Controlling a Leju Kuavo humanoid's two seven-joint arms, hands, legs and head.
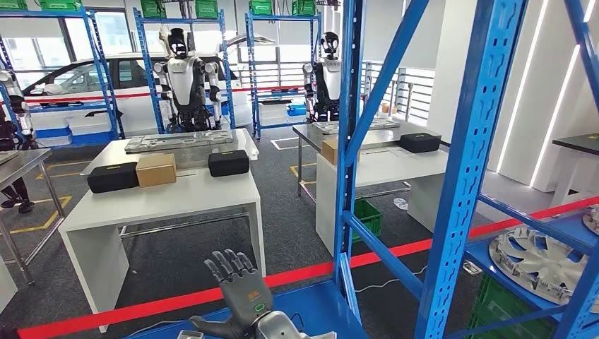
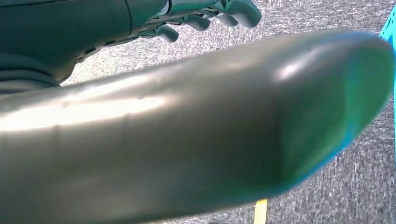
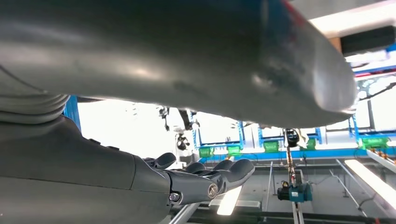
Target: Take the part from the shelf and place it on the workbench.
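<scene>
In the head view one hand (image 1: 236,286) is raised low in the middle, fingers spread and holding nothing, though which arm it belongs to I cannot tell; the part (image 1: 540,260), a silver wheel cover, lies flat on the blue shelf (image 1: 498,258) at the right, well apart from that hand; the white workbench (image 1: 166,201) stands ahead with two black boxes and a cardboard box (image 1: 156,169) on it. In the left wrist view the left hand (image 2: 187,18) holds nothing, its fingers loosely extended over grey floor. In the right wrist view the right hand (image 3: 205,179) is likewise empty, fingers apart.
</scene>
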